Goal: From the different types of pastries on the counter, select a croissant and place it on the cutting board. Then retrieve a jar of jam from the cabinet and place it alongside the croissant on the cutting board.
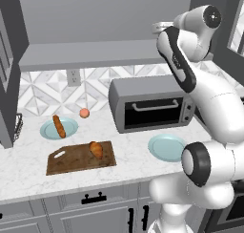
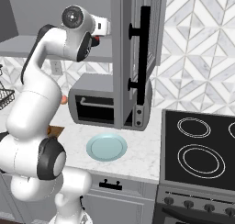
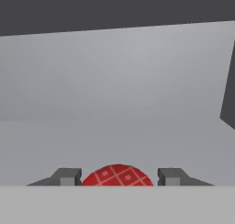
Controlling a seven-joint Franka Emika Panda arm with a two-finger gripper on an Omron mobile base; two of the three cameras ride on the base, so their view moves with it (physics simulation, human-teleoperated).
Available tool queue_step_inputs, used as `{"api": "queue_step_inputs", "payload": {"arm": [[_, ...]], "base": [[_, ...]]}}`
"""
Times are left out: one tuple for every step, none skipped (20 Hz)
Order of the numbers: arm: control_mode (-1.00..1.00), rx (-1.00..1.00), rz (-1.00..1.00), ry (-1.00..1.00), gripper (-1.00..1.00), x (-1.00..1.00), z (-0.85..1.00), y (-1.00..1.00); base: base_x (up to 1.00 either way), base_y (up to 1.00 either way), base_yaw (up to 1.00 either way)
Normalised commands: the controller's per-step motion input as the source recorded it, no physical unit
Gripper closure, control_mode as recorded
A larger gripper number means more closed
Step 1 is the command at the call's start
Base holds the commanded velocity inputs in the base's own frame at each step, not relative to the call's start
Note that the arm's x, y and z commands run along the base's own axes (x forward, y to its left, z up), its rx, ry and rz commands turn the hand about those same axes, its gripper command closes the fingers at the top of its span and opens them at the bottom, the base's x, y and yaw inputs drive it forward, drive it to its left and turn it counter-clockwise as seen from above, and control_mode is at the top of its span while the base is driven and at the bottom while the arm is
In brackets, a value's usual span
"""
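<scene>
At the far left of the left base view a dark wire rack (image 1: pixel 19 124) stands at the counter's edge. Next comes a round teal plate (image 1: pixel 47 130) carrying the long thin pastry (image 1: pixel 58 126), with a small orange ball (image 1: pixel 84 113) just behind and to its right on the counter (image 1: pixel 24 165). In front of them lies the cutting board (image 1: pixel 71 163), handle cutout to the left, and the croissant (image 1: pixel 96 149) rests on its right half. Further right a grey toaster oven (image 1: pixel 147 105) sits against the wall, and an empty teal plate (image 1: pixel 164 147) lies in front of it, partly hidden by the arm's elbow.

The arm reaches up over the oven into the cabinet (image 1: pixel 95 53), the grey shelf above the backsplash. In the right base view an open cabinet door (image 2: pixel 137 58) with a black handle hangs just right of the hand, and a bit of red shows at the wrist there. In the hand view the gripper (image 3: pixel 118 177) has its two fingertips (image 3: pixel 68 176) set narrowly either side of the jar of jam (image 3: pixel 117 175), whose red checked lid fills the gap between them; actual contact cannot be made out.

The counter is white marble over grey drawers with black handles, backed by grey-and-white geometric tile with an outlet (image 1: pixel 73 77). A black stovetop (image 2: pixel 199 149) adjoins the counter on the right.
</scene>
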Motion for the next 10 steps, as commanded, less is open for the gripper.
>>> {"api": "queue_step_inputs", "payload": {"arm": [[-1.0, 0.0, 0.0, 0.0, 1.0, 0.0, 0.0, 0.0], [-1.0, 0.0, 0.0, 0.0, 1.0, -0.16, 0.0, 0.16], [-1.0, 0.0, 0.01, 0.0, 1.0, -0.4, 0.03, 0.17], [-1.0, 0.0, 0.04, 0.0, 1.0, -0.48, 0.06, 0.21], [-1.0, 0.0, 0.05, 0.0, 1.0, -0.54, 0.08, 0.21], [-1.0, 0.01, 0.07, 0.0, 1.0, -0.56, 0.14, 0.23], [-1.0, 0.02, 0.07, 0.0, 1.0, -0.59, 0.13, 0.23], [-1.0, 0.01, 0.08, 0.0, 1.0, -0.61, 0.13, 0.26], [-1.0, 0.0, 0.08, 0.0, 1.0, -0.64, 0.07, 0.31], [-1.0, 0.0, 0.09, 0.0, 1.0, -0.69, 0.0, 0.36]], "base": [[0.0, 0.0, 0.0], [0.0, 0.0, 0.0], [0.0, 0.0, 0.0], [0.0, 0.0, 0.0], [0.0, 0.0, 0.0], [0.0, 0.0, 0.0], [0.0, 0.0, 0.0], [0.0, 0.0, 0.0], [0.0, 0.0, 0.0], [0.0, 0.0, 0.0]]}}
